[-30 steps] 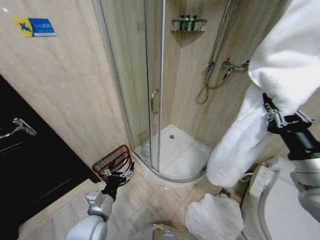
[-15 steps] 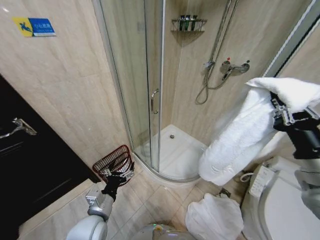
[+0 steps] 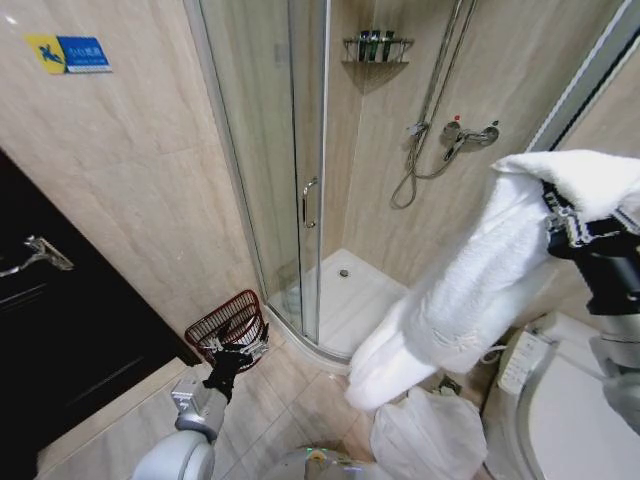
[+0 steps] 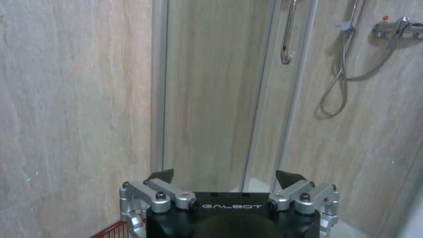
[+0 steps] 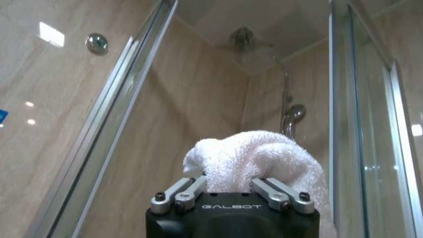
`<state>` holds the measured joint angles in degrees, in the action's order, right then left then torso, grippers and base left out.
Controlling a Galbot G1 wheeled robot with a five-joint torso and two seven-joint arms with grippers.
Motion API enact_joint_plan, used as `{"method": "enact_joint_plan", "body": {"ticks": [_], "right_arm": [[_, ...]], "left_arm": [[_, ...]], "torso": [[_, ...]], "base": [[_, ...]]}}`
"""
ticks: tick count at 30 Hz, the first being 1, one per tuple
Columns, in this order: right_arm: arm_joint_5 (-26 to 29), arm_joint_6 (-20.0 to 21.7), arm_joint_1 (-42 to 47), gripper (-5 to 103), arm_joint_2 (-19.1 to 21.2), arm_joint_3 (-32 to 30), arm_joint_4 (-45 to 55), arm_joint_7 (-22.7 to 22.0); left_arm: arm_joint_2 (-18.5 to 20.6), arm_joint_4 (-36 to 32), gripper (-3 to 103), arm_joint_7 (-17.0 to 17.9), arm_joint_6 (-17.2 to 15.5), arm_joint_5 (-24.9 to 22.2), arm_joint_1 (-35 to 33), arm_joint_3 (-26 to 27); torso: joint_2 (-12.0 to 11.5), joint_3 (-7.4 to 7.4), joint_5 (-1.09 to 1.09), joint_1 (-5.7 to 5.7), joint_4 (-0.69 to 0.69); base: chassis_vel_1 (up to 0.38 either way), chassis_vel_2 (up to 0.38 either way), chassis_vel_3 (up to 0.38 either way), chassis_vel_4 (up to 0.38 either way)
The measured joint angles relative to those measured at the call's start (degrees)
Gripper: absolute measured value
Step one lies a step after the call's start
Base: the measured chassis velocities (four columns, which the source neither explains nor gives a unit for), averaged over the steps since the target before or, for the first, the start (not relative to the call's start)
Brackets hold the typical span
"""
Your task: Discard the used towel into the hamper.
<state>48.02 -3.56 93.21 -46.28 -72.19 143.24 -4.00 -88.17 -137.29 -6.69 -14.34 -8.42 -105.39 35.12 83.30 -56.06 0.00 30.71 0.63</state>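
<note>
Right end effector [image 3: 560,222] raised high at the right of the head view, clamped on the white towel [image 3: 470,290]. Towel bunched over the top of the fingers, then hanging as a long thick fold down and toward the left, lower end near the floor tiles, just above a second white bundle [image 3: 428,435] lying on the floor beside the toilet [image 3: 560,400]. In the right wrist view, towel [image 5: 254,158] pinched between the closed fingers [image 5: 178,193], terry pile bulging above them.

Left end effector [image 3: 240,350] low at the left, fingers spread apart and holding nothing, sitting just in front of the hamper [image 3: 228,322]. In the left wrist view, left end effector [image 4: 225,183] with fingertips [image 4: 160,176] well apart, a sliver of red wire rim [image 4: 112,230] at the lower edge.

Hamper on the floor against the beige wall, between the dark door [image 3: 60,330] and the glass shower enclosure [image 3: 290,170], well apart from the hanging towel.
</note>
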Motion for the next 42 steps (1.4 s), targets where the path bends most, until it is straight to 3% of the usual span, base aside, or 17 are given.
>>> {"method": "enact_joint_plan", "body": {"ticks": [4,13,42], "right_arm": [[1.23,0.88,-1.61,12,0.44,0.20,0.03,-4.15],[3.55,2.96,-1.97,12,-0.55,0.01,0.02,-8.44],[2.87,1.72,-0.39,12,-2.44,-0.88,0.00,-7.33]], "left_arm": [[0.00,0.00,100,0.00,0.00,0.00,0.00,0.00],[0.00,0.00,100,0.00,0.00,0.00,0.00,0.00],[0.00,0.00,100,0.00,0.00,0.00,0.00,0.00]], "torso": [[0.00,0.00,0.00,0.00,0.01],[0.00,0.00,0.01,0.00,0.01],[0.00,0.00,0.00,0.00,0.01]], "base": [[0.000,0.000,0.000,0.000],[0.000,0.000,0.000,0.000],[0.000,0.000,0.000,0.000]]}}
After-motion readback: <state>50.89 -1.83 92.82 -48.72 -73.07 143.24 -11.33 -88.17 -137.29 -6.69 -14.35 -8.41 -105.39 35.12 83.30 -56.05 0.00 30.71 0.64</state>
